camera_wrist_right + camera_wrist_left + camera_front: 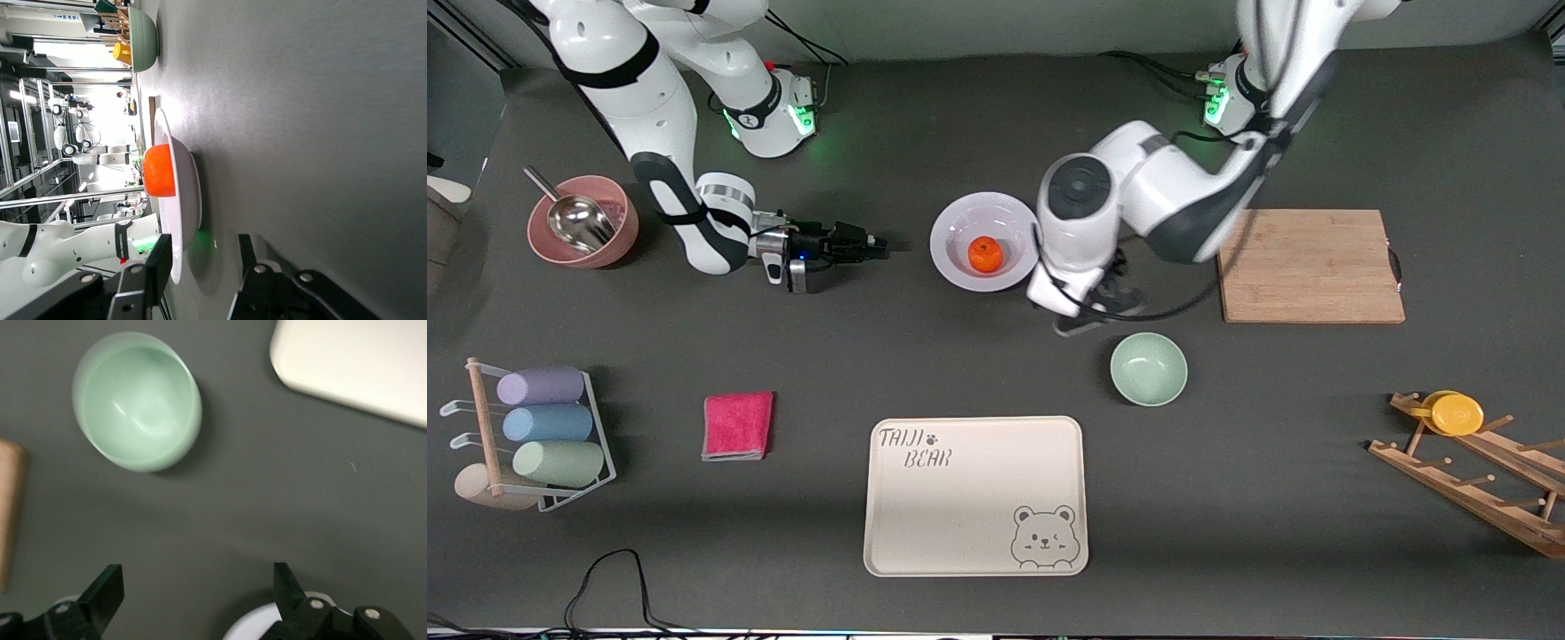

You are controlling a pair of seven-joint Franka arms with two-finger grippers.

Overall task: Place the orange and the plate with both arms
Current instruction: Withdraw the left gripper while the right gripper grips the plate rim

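Right end effector (pixel 876 242), half open and empty, should slide level onto the plate (pixel 960 258) rim so the orange (pixel 985 254) stays put; left end effector (pixel 197 587) wide open.

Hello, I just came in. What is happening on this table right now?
Two robot arms are working on a white plate with an orange already lying in it. The right gripper is low over the table beside the plate, toward the right arm's end, fingers partly open and holding nothing. The left gripper hangs open over the table at the plate's edge toward the left arm's end, with a mint-green bowl close by. Neither gripper grips the plate.
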